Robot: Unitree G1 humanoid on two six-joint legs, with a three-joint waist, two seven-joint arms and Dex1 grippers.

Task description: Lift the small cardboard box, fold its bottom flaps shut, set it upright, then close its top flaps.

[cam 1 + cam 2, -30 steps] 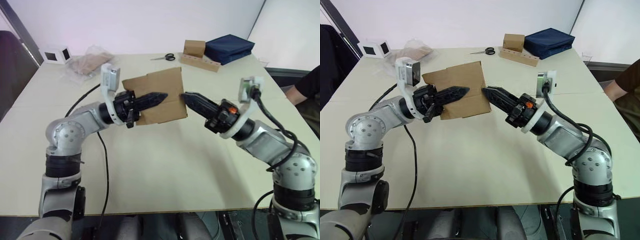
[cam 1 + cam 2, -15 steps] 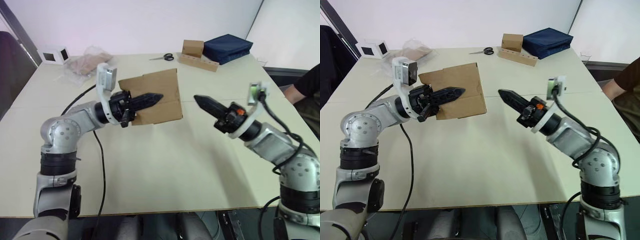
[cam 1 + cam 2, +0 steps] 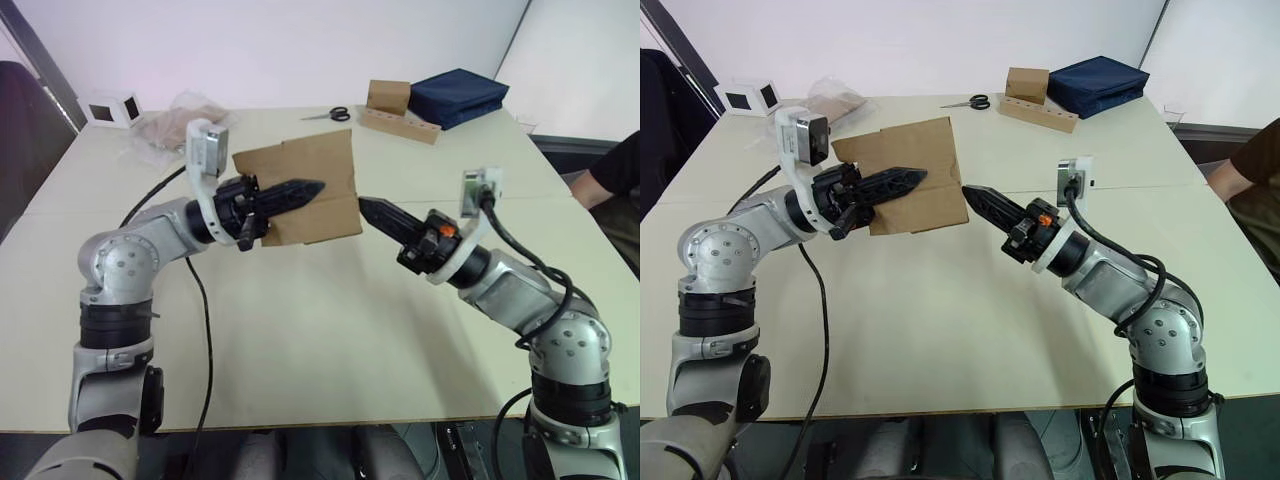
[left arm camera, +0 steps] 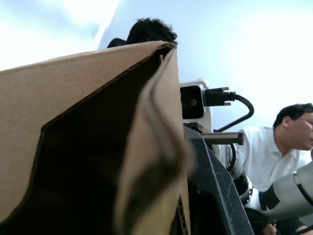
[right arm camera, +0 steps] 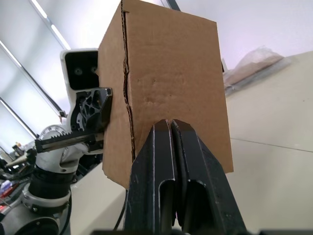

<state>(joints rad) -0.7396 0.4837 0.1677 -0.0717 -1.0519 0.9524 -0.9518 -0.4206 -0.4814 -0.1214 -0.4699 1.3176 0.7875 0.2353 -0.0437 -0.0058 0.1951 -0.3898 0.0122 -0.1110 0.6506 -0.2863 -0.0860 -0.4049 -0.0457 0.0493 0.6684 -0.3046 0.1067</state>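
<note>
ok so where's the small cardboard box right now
In the head views, the small cardboard box is held above the table, left of centre, clamped by the left gripper, with the shut right gripper tip at its right edge.

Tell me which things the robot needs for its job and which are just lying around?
Needed: box, left gripper holding it, right gripper at its edge.

Lying around: scissors, navy bag, tan cube with strip, white cube, plastic bag.
</note>
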